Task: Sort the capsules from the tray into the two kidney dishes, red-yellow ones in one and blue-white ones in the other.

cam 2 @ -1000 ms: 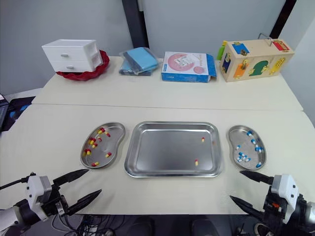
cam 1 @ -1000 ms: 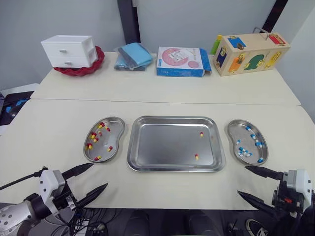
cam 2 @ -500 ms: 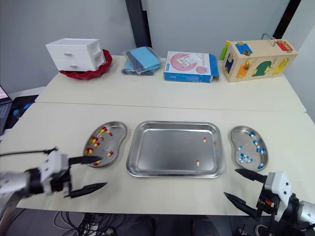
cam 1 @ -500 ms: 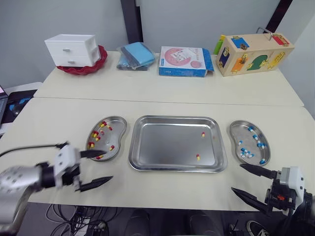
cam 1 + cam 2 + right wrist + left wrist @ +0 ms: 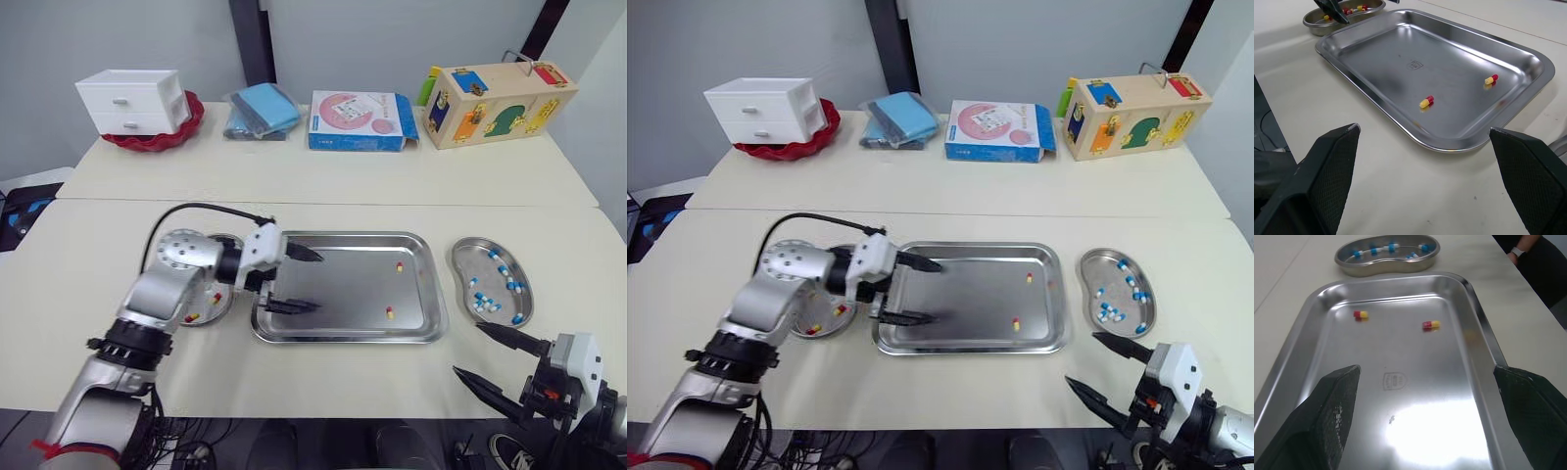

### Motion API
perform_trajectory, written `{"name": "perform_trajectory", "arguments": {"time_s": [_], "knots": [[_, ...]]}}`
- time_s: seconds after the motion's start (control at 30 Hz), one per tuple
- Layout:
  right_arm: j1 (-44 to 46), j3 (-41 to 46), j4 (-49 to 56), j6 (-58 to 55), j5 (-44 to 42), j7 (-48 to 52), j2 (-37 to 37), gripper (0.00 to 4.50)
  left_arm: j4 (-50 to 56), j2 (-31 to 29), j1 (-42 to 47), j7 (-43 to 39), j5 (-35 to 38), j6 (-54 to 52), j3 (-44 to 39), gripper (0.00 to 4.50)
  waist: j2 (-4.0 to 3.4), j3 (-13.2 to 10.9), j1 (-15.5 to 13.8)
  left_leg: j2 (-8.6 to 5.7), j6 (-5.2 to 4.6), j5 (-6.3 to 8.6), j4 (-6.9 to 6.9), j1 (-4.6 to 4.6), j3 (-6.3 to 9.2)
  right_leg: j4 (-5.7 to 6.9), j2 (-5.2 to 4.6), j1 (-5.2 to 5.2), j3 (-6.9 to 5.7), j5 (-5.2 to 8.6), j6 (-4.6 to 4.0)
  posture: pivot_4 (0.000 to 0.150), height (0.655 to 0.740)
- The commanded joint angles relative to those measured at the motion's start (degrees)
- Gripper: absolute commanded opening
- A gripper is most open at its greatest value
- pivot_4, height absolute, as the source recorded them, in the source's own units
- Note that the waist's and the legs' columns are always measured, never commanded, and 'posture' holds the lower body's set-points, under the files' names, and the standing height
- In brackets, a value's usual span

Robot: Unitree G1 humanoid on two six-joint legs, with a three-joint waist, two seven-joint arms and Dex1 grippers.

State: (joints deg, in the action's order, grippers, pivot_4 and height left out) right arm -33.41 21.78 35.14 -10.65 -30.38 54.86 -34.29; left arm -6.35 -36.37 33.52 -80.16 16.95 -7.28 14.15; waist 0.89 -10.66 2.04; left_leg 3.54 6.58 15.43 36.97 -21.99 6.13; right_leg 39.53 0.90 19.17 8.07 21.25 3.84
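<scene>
Now, tray point(image 5: 343, 289): steel, lies flat at the centre of the head view, between the two dishes
Capsules in tray: two red-yellow capsules point(image 5: 400, 266) in its right half, one near the upper right corner, the other point(image 5: 390, 312) near the lower edge, well apart from each other
Left gripper point(image 5: 315, 282): reaches in over the left part of the tray, jaws spread wide, nothing between them; in the left wrist view both capsules lie ahead of the fingertips point(image 5: 1334, 396), not touched
Left dish point(image 5: 206, 311): just left of the tray, partly hidden behind the left arm; red-yellow capsules show in the visible part
Right dish point(image 5: 456, 262): just right of the tray, holds several blue-white capsules point(image 5: 482, 304)
Right gripper point(image 5: 468, 350): lower right of the frame, above the table point(image 5: 323, 392) below the right dish, jaws wide open and empty, apart from tray and dish
Back of table: white drawer unit point(image 5: 132, 100) on a red bowl point(image 5: 191, 119) at upper left, blue packet point(image 5: 260, 110), pink and blue box point(image 5: 358, 119), wooden toy box point(image 5: 495, 103) at upper right
</scene>
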Motion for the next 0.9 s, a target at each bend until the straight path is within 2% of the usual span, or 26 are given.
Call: {"name": "perform_trajectory", "arguments": {"time_s": [0.03,0.17,0.4,0.83,0.9], "knots": [[-1.1,-0.3,1.9,0.7,-0.5,-1.1,0.9,4.44,-5.3,5.4,4.6,-1.3,-3.7,4.6,4.4,4.50,0.00,0.0,-0.2,-0.02,0.00,0.00,0.03,0.00,0.02,0.00,0.00,-0.02,-0.02,0.00,0.00,0.150,0.7400],[-1.2,-0.3,0.7,1.5,-0.2,-1.4,1.1,4.44,-13.4,14.0,10.5,0.2,-7.8,7.6,8.3,4.50,0.03,0.0,-0.7,-0.13,0.00,0.00,0.17,-0.06,0.10,0.01,-0.05,-0.09,-0.06,-0.02,0.04,0.150,0.7400],[-1.9,-0.6,0.2,2.3,0.1,-1.4,1.3,4.44,-21.5,22.8,13.5,3.0,-12.0,10.5,10.5,4.50,-0.01,0.0,0.1,-0.12,-0.02,-0.01,0.05,-0.06,0.09,-0.02,-0.03,-0.03,-0.03,-0.02,0.04,0.150,0.7400],[-2.7,-1.1,-0.4,3.2,0.6,-1.9,1.4,4.44,-21.1,25.6,12.2,5.8,-15.8,6.5,12.4,4.50,-0.01,0.0,-0.2,-0.13,-0.02,-0.01,0.09,-0.07,0.11,0.01,-0.04,-0.06,-0.04,-0.02,0.04,0.150,0.7400],[-2.6,-1.1,-0.3,3.0,0.6,-2.0,1.4,4.50,-21.8,25.6,12.2,6.7,-16.8,7.3,12.6,4.10,-0.01,0.0,-0.2,-0.13,-0.01,-0.01,0.09,-0.07,0.11,0.01,-0.04,-0.06,-0.04,-0.02,0.04,0.150,0.7400]]}}
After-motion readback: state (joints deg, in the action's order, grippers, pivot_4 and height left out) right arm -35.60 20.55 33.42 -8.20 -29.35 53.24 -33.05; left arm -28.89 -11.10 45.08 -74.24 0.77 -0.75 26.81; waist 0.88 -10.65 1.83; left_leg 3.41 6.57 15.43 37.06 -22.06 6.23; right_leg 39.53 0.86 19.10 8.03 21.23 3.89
